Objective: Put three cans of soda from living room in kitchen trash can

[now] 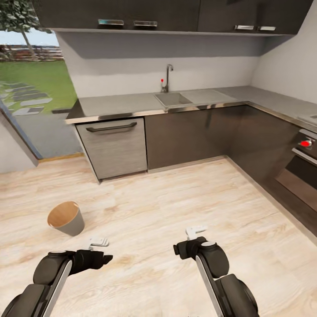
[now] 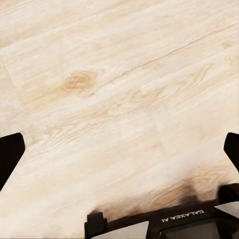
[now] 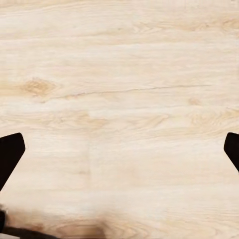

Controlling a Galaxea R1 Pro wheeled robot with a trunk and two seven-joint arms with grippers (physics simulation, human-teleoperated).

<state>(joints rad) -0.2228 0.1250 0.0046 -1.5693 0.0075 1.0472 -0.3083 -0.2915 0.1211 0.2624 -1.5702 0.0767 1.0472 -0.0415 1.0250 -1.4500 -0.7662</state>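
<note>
Both my left gripper point(image 1: 99, 241) and right gripper point(image 1: 196, 230) spread wide, empty, above wood floor point(image 1: 176, 207); trash can point(image 1: 66, 218) front-left

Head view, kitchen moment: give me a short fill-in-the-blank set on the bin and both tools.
1. The tash can stands on the wooden ____.
2. The bin is nearer the robot's ____ tool.
3. Both tools, including the right tool, hold ____.
4. The sink is set into the ____.

Missing: floor; left; nothing; counter
</note>
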